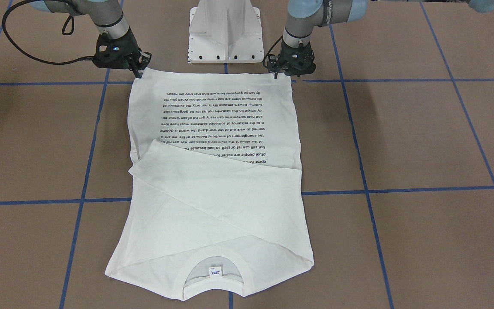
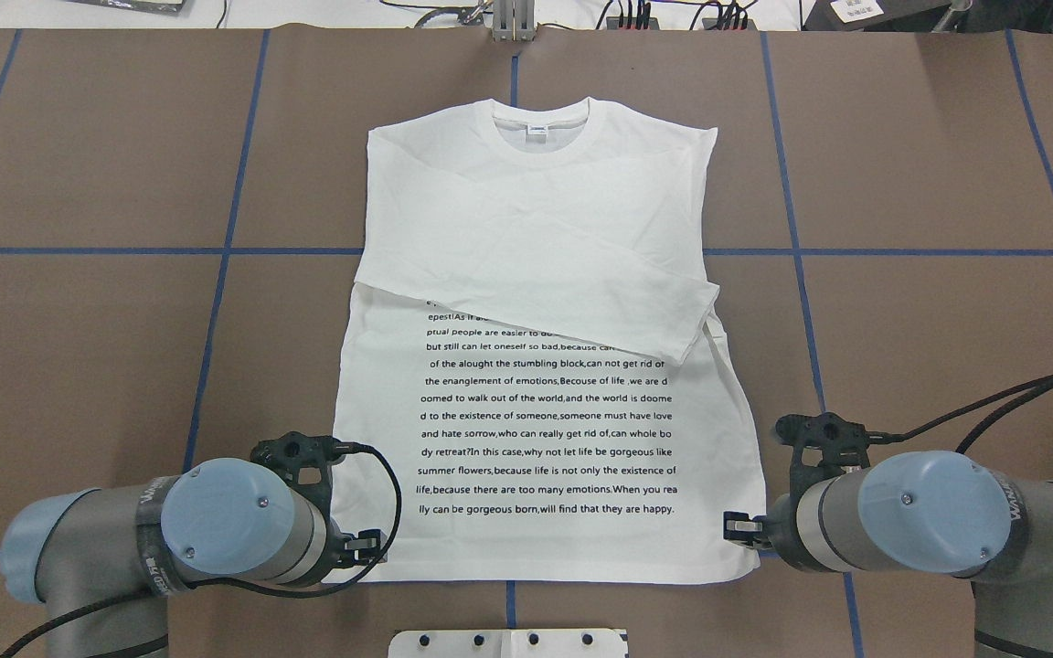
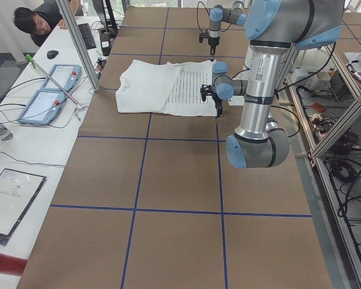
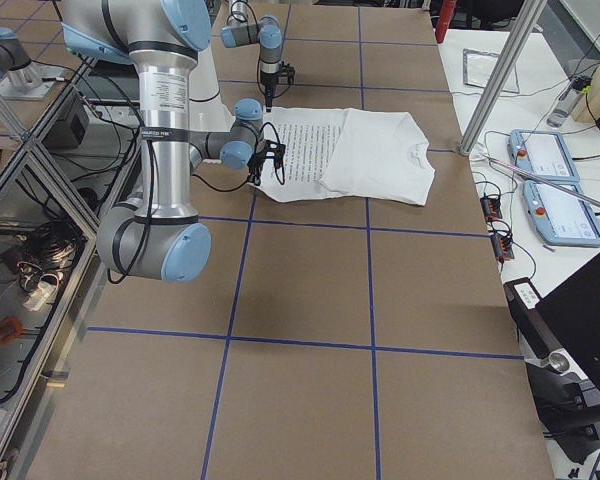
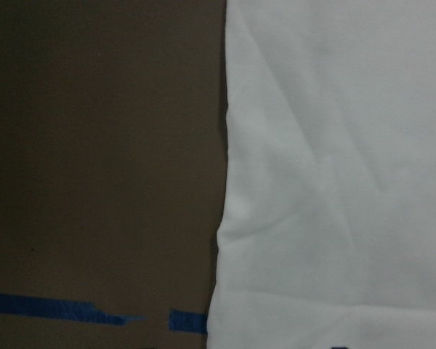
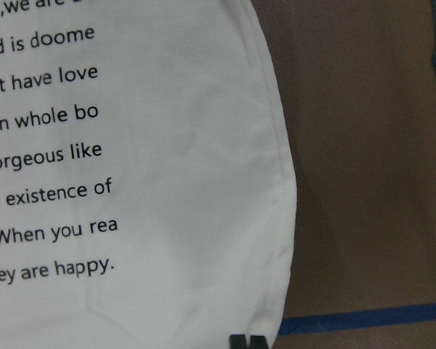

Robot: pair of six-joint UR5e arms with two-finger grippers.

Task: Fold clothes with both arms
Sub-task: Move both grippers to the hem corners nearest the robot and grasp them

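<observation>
The white long-sleeved shirt [image 2: 536,210] lies flat on the brown table, collar [image 2: 540,132] far from the robot, black text block [image 2: 545,429] facing up. Its sleeves are folded across the chest [image 2: 581,292]. My left gripper [image 2: 371,548] is low at the near left hem corner; in the front view [image 1: 276,75] its fingers are still apart at that corner. My right gripper [image 2: 735,527] is at the near right hem corner [image 1: 138,73]. In the right wrist view its fingertips [image 6: 245,340] sit close together on the hem edge. The left wrist view shows cloth and bare table.
The white pedestal base [image 1: 225,34] stands just behind the hem, between the arms. Blue tape lines [image 2: 79,249] grid the table. An operator [image 3: 39,21] and tablets [image 3: 48,90] are at a side bench beyond the collar end.
</observation>
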